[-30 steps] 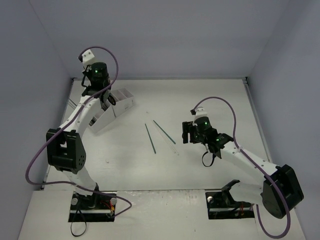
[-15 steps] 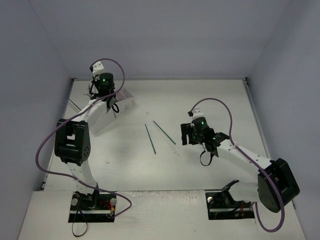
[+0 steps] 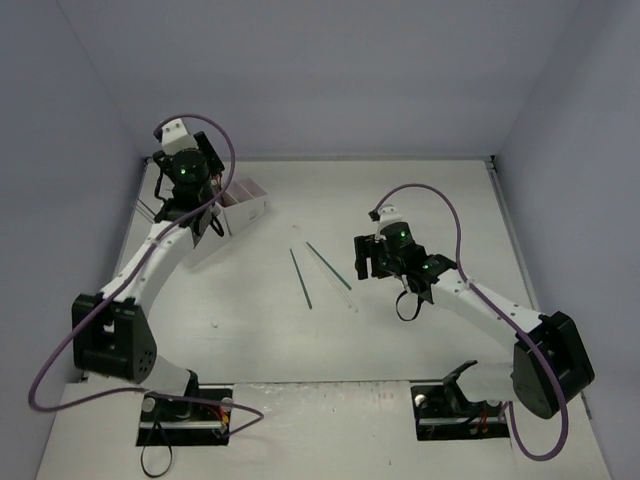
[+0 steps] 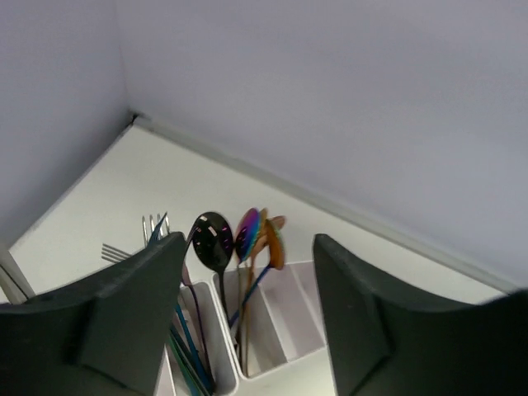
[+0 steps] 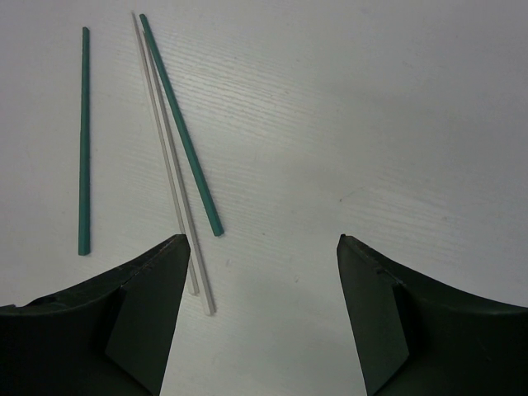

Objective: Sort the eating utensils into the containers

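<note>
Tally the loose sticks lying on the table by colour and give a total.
Slim teal sticks: 2
Thin white sticks: 2
Total: 4

Two teal sticks lie on the table — right gripper near them, white caddy far left.

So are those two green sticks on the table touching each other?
Apart. The right wrist view shows the thin white sticks between the lone teal stick and the other teal stick.
</note>
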`<state>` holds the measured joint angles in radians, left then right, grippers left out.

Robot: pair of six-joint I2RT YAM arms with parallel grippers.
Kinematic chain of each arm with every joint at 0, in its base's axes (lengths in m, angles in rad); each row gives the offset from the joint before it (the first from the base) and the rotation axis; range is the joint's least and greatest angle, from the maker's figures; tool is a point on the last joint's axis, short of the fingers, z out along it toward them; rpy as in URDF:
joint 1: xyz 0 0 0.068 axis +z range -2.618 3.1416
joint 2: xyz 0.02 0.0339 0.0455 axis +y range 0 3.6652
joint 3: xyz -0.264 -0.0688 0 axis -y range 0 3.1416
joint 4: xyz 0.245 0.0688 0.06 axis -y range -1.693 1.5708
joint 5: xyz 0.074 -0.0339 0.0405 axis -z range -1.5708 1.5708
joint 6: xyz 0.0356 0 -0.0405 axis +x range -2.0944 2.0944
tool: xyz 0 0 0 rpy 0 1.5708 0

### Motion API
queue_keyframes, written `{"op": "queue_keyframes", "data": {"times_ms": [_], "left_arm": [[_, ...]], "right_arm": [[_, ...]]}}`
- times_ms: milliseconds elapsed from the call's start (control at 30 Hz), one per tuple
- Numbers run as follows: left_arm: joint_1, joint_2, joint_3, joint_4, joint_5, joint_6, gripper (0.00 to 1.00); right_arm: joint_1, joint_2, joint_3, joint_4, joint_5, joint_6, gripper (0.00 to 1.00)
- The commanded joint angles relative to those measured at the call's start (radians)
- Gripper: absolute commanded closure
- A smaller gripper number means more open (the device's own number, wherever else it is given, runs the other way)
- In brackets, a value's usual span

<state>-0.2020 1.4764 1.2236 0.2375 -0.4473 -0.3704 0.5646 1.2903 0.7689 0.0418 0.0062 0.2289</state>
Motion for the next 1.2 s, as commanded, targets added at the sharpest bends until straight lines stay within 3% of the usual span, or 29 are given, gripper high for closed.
{"op": "queue_keyframes", "data": {"times_ms": [0,167,267,400,667,1000,1167], "left_arm": [[-0.034,-0.192,0.022,-0.109,0.086,0.043,0.34],[-0.039,-0.286,0.099,-0.501,0.25,-0.068,0.32],[-0.071,-0.299,0.079,-0.655,0.401,-0.148,0.33],[-0.184,-0.278,0.029,-0.757,0.415,-0.262,0.33],[-0.345,0.0,0.033,-0.81,0.414,-0.424,0.36],[-0.378,0.336,0.113,-0.802,0.421,-0.56,0.52],[-0.392,0.406,0.171,-0.8,0.413,-0.575,0.53]], "right_arm": [[0.022,0.06,0.095,-0.012,-0.041,-0.045,0.31],[0.046,0.075,0.113,-0.034,-0.015,-0.046,0.31],[0.048,0.062,0.098,-0.039,-0.01,-0.033,0.31],[0.049,0.032,0.07,-0.039,0.026,-0.021,0.31],[0.049,-0.061,-0.002,-0.039,0.055,0.001,0.31],[0.051,-0.119,-0.048,-0.039,0.052,0.022,0.31],[0.051,-0.128,-0.046,-0.039,0.055,0.015,0.31]]}}
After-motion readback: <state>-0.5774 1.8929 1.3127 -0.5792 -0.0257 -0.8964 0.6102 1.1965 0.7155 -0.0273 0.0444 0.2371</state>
